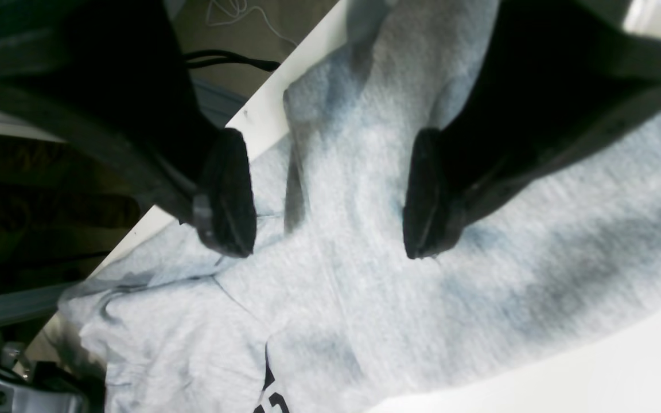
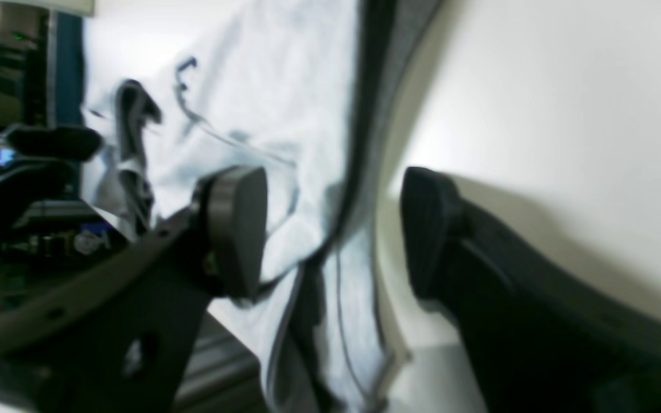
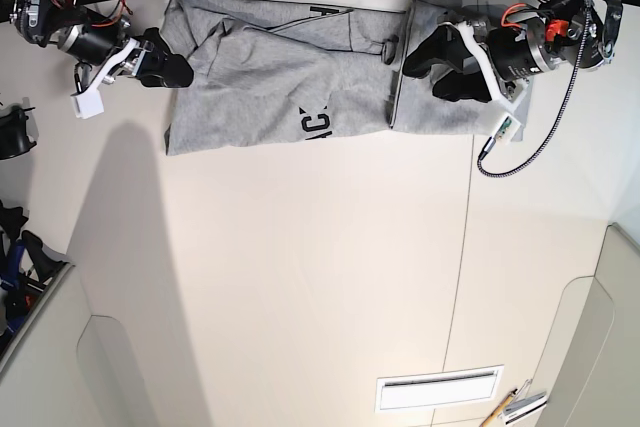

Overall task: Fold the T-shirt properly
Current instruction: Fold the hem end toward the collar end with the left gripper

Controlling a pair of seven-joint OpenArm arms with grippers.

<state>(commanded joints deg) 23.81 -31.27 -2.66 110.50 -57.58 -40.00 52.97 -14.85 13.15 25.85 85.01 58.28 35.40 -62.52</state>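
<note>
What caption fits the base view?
Two open black grippers at a partly folded heather-grey cotton T-shirt on a white table.

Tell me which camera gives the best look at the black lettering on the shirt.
The base view: its black lettering faces the camera, with "AC" readable on the T-shirt. The left wrist view catches only fragments at its bottom edge; the right wrist view shows none.

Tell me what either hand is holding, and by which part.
Nothing: the left hand and right hand are both open over the grey T-shirt.
</note>
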